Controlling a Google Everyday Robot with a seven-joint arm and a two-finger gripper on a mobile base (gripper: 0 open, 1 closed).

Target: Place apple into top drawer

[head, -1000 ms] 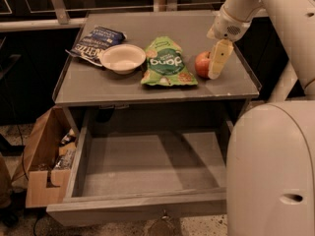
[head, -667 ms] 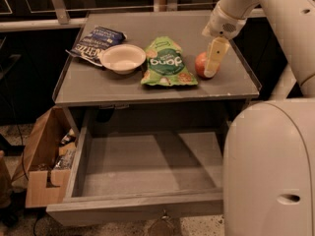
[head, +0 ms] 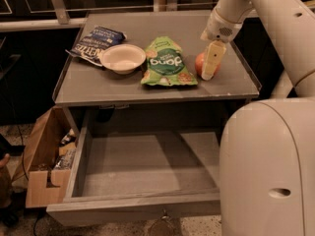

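Observation:
The red-orange apple [head: 199, 63] sits on the grey cabinet top [head: 98, 85] at its right side, mostly hidden behind my gripper. My gripper [head: 208, 71] reaches down from the upper right, and its cream finger [head: 211, 59] stands in front of the apple, touching or nearly touching it. The top drawer [head: 142, 166] is pulled wide open below the cabinet top, with nothing in it and a small metal pull [head: 164, 214] on its front.
A green snack bag [head: 167, 63] lies left of the apple. A white bowl [head: 122, 58] and a dark blue chip bag [head: 96, 42] sit further left. A cardboard box [head: 44, 166] stands on the floor at the left. My white base [head: 268, 171] fills the lower right.
My gripper has shifted slightly left and lower onto the apple, covering more of it. The apple, bags, bowl and drawer have not moved.

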